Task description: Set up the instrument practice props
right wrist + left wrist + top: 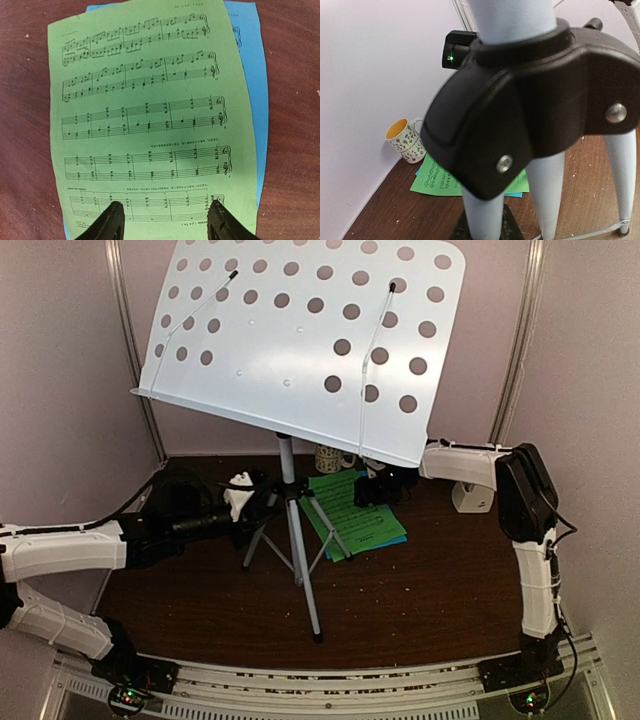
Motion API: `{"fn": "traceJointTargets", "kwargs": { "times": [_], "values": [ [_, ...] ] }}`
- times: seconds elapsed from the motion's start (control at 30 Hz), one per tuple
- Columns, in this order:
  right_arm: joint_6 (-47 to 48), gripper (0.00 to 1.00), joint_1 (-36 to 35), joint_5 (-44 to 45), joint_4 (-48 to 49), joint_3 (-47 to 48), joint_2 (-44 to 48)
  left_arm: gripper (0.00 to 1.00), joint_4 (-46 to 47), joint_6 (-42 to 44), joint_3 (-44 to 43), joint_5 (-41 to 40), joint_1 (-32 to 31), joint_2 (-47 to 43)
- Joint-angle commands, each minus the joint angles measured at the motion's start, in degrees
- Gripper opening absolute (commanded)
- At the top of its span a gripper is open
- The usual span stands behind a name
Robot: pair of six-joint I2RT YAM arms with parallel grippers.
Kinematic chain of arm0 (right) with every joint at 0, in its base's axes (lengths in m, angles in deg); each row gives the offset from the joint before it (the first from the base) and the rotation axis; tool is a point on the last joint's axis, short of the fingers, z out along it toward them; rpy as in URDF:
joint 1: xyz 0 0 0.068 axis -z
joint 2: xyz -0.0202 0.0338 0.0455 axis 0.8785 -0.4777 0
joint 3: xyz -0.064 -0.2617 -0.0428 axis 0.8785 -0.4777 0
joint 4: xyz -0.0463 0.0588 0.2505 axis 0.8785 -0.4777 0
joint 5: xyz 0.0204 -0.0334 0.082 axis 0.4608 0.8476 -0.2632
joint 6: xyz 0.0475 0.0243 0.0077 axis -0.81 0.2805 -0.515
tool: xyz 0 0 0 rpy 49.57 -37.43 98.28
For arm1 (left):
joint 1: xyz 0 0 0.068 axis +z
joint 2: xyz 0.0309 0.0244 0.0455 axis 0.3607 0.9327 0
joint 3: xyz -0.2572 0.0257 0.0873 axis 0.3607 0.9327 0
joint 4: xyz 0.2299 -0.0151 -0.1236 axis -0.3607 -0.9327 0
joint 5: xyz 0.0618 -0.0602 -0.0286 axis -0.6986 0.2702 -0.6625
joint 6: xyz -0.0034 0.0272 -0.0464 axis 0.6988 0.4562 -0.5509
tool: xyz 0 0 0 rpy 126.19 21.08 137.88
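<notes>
Right wrist view: right gripper (166, 204) jaws spread over green sheet (150, 125); left gripper (260, 505) pinches stand (300, 330) leg. Next: lower, pinch sheet edge.

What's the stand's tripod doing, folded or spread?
Spread: the silver legs splay outward from the black hub down to the table, and the stand is upright on them.
</notes>
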Motion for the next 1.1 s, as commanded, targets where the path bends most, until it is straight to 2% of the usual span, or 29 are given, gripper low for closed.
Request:
{"fn": "traceJointTargets", "kwargs": {
  "times": [0.0, 0.17, 0.43, 0.57, 0.87, 1.07],
  "values": [
    [-1.2, 0.57, -0.3, 2.1, -8.4, 3.0, -2.3, 0.0, -1.8, 5.4, 0.5, -1.5, 0.2, -1.3],
    [-2.2, 0.57, -0.2, 1.4, -12.3, 1.5, -2.8, 0.0, -1.4, 5.4, 0.3, -1.3, 0.2, -1.1],
    [-3.5, 0.57, 0.5, -1.1, -13.2, -6.6, -1.2, 0.0, -0.5, 4.8, 0.6, -0.2, 0.2, -1.0],
    [-4.2, 0.56, 2.2, -1.2, -11.5, -14.0, 1.3, 0.0, -0.3, 4.8, 1.1, -0.5, 0.2, -2.0],
    [-9.8, 0.55, 10.1, -1.5, -0.7, -37.7, 13.2, 0.0, 0.3, 5.1, 1.7, -1.8, 0.2, -3.5],
    [-13.9, 0.55, 11.3, -2.7, 2.7, -43.6, 17.9, 0.0, -0.4, 5.3, 1.4, -3.0, 0.2, -3.3]
  ]
}}
